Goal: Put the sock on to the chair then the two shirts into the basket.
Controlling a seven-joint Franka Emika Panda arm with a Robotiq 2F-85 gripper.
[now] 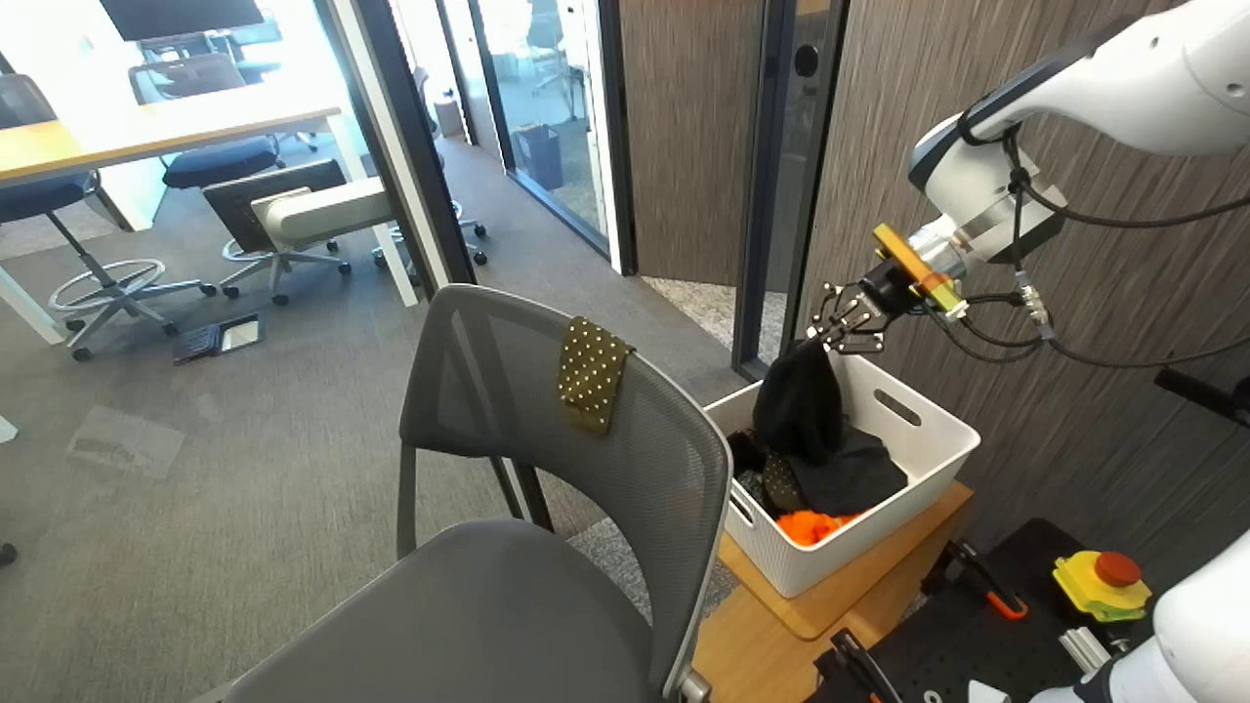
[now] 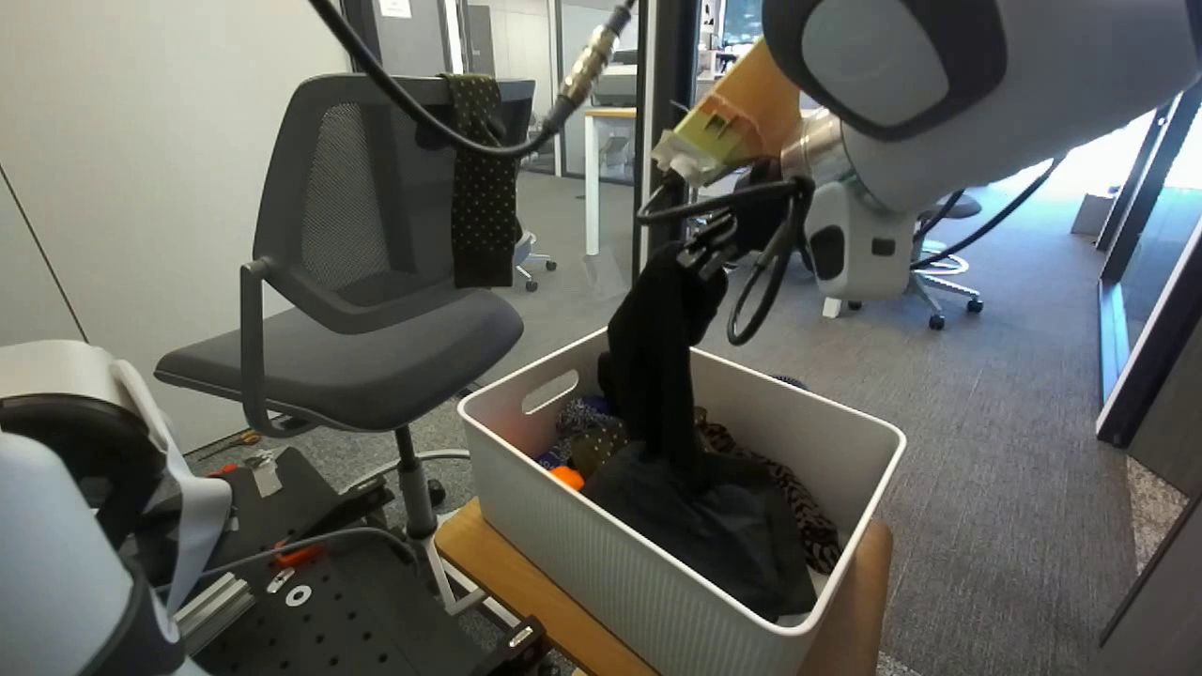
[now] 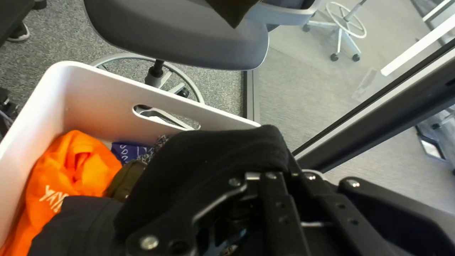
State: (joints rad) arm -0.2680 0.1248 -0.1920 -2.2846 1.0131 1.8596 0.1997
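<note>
The basket (image 2: 587, 545) is ribbed plastic, the sock (image 1: 592, 376) cloth

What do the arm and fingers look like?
Arm: white, rounded, dark trim, silver ring at the wrist. Fingers: black, narrow jointed bars, silver screws. Yellow-and-orange block near the wrist. Black cables loop alongside, one with a metal plug. No lettering I can make out.

Dotted sock (image 1: 592, 376) over chair (image 1: 488, 381), shirts (image 2: 723, 535) in basket (image 2: 610, 563) (one partly)
</note>
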